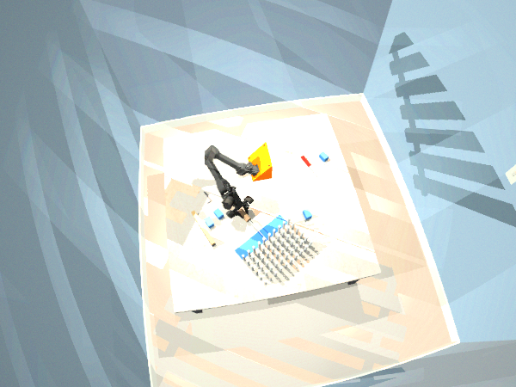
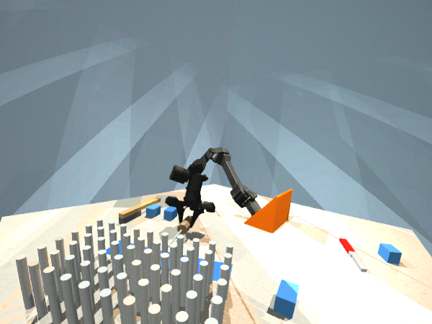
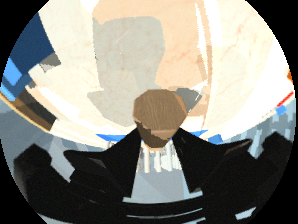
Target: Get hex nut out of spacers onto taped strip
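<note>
Top overhead, far; exterior low, near spacers [image 1: 281, 251] [image 2: 144, 281]; both show arm [image 1: 217, 174] [image 2: 230, 173].

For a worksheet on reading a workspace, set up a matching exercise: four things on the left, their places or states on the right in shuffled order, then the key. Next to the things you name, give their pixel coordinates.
Things
1. Wooden-handled tool [image 1: 244, 214] [image 2: 183, 226] [image 3: 159, 111]
2. Blue strip [image 1: 243, 250] [image 2: 219, 270]
3. Orange wedge [image 1: 262, 173] [image 2: 272, 217]
4. Metal spacers [image 1: 291, 254] [image 2: 86, 299]

Places or states
A. Standing upright in rows
B. Clamped in the gripper [image 1: 242, 211] [image 2: 187, 219] [image 3: 159, 137]
C. Lying along one edge of the upright rods
D. Beside the foot of the arm

Right pairs
1-B, 2-C, 3-D, 4-A
</note>
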`<action>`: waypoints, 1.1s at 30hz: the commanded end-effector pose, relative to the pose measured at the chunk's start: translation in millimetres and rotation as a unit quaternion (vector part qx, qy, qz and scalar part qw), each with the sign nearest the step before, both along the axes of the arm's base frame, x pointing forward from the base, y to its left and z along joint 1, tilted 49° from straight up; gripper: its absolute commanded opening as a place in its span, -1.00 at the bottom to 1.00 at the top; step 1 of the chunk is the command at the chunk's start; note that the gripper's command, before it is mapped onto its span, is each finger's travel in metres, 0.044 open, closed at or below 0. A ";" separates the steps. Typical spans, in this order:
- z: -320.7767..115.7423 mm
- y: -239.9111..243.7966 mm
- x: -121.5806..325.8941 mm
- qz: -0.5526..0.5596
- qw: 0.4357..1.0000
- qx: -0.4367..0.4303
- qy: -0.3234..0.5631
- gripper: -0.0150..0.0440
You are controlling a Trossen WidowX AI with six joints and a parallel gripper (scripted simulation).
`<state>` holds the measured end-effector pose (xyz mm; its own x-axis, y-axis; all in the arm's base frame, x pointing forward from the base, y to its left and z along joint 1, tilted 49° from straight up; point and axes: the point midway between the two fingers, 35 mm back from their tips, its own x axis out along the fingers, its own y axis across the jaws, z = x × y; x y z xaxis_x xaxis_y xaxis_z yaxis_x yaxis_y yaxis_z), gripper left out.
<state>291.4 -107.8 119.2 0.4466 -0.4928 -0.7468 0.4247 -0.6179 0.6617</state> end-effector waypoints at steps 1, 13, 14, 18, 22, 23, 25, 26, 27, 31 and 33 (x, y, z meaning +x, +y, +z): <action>1.4 0.2 3.9 -0.002 1.000 0.000 -0.005 -0.49; -0.8 1.3 10.3 -0.002 1.000 0.000 -0.006 -0.49; -1.0 1.4 10.9 -0.002 1.000 0.000 -0.006 -0.49; -1.8 1.8 13.0 -0.003 1.000 0.000 -0.006 -0.49; -2.5 2.3 15.1 -0.003 1.000 0.000 -0.006 -0.49; -2.7 2.4 15.7 -0.003 1.000 0.000 -0.006 -0.49; -3.1 2.6 16.7 -0.003 1.000 0.000 -0.006 -0.49; -3.3 2.7 17.3 -0.003 1.000 0.000 -0.006 -0.49; -3.5 2.8 17.8 -0.003 1.000 0.000 -0.006 -0.49; -4.3 3.3 19.9 -0.003 1.000 0.000 -0.006 -0.49; -4.7 3.5 21.0 -0.003 1.000 0.000 -0.006 -0.49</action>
